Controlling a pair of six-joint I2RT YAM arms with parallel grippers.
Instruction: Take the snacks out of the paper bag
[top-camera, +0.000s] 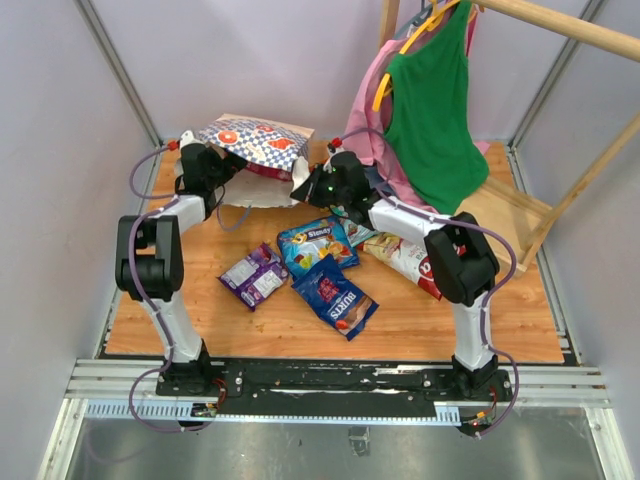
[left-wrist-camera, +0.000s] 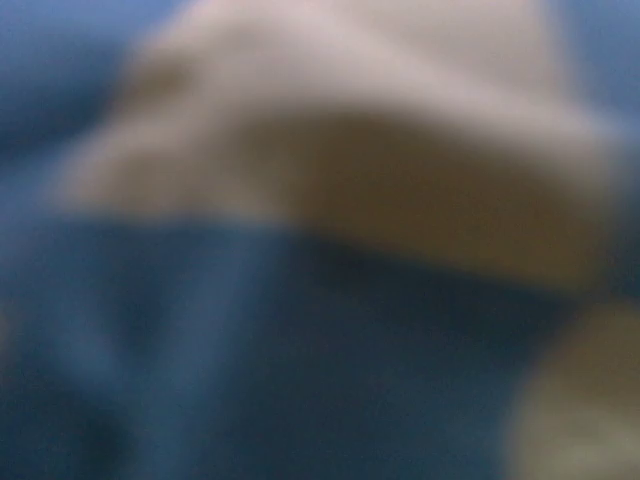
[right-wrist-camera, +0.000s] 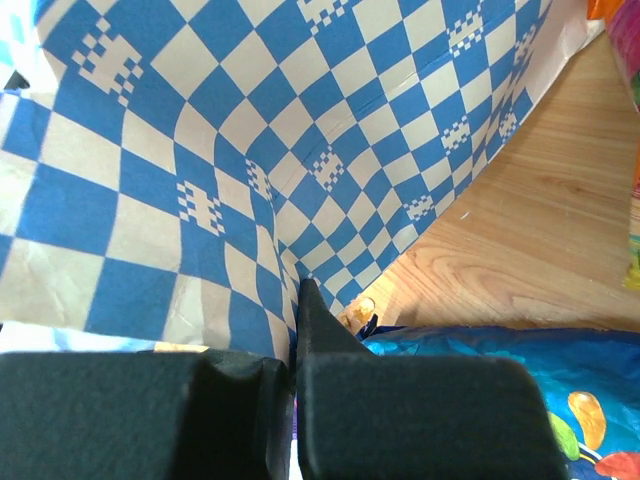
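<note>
So the paper bag (top-camera: 258, 142) was lying on its side at the far end of the table (top-camera: 505, 327), a bit left of centre, with an arm at each end of it. The right gripper (top-camera: 303, 187) was at the bag's near right corner. From the right wrist cam, its fingers (right-wrist-camera: 400, 410) were squeezed almost together with a fold of the checked paper running down into the slit between them, so it looked pinched onto the bag. The left gripper (top-camera: 225, 160) was up against the bag's left end. Its wrist cam was just a blue and tan blur, so I honestly couldn't tell if those fingers were wide, narrow or gripping anything. At least five snacks were out on the wood, nearer than the bag. A purple packet (top-camera: 253, 275) sat to the left and a blue packet (top-camera: 316, 245) in the middle. A dark blue packet (top-camera: 336, 295) was just near of that, overlapping its edge. A red-and-white packet (top-camera: 408, 262) lay to the right, partly under the right arm. Far right, a green garment (top-camera: 435, 110) and a pink garment (top-camera: 362, 120) hung from a wooden rack (top-camera: 560, 25).
</note>
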